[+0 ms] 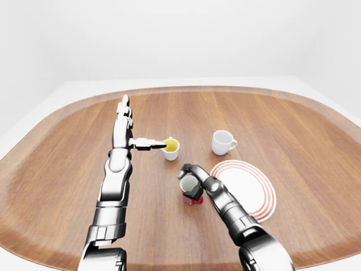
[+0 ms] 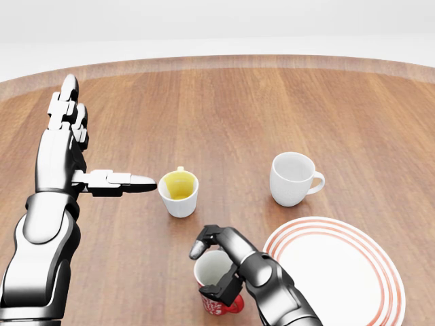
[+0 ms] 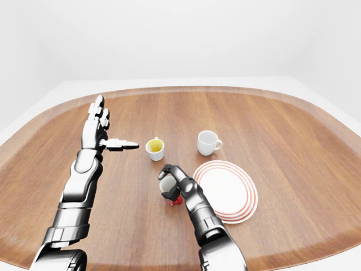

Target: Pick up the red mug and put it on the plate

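The red mug (image 2: 219,288) stood upright on the wooden table (image 2: 272,109), just left of the plate (image 2: 340,272) in the head view. The right hand (image 2: 228,265) curled its fingers over the mug's white-lined rim, closing round it; a firm clamp could not be confirmed. The left hand (image 2: 75,146) was held flat and open beside the yellow-lined cup (image 2: 179,192). A white cup (image 2: 292,178) stood above the plate. The mug appeared rigid, glazed, probably slippery and breakable; its wall offered the steadiest hold.
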You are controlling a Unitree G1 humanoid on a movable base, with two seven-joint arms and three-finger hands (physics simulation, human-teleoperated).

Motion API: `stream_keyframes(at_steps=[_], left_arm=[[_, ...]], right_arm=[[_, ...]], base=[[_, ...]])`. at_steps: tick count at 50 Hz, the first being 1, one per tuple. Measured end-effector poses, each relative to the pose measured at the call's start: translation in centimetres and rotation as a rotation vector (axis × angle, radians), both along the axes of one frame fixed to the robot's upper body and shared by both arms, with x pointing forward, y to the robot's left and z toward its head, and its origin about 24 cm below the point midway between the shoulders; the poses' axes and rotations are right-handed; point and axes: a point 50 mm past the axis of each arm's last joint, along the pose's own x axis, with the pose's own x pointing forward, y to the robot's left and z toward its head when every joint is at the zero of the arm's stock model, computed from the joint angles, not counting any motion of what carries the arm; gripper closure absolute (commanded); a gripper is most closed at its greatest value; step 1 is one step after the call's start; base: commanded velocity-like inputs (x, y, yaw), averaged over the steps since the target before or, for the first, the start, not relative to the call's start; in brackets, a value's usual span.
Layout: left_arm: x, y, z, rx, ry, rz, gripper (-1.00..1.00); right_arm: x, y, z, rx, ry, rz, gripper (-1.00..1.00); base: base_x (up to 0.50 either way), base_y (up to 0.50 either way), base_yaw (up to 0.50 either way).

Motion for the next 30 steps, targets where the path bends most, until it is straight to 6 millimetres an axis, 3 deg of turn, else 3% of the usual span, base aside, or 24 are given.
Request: stream_keyframes(at_steps=[9,30], left_arm=[[0.0,0.0,0.0,0.001,-0.001,0.0,-1.0],[0.0,-0.2,0.1,0.003,-0.003,-0.003,-1.0]], right_arm=[[0.2,-0.3,0.6,-0.015,-0.039,-0.006,1.0],[1.0,-0.8,4.8,0.024,-0.223,0.03,1.0]], base=[[0.0,0.0,0.0],[0.0,0.0,0.0]])
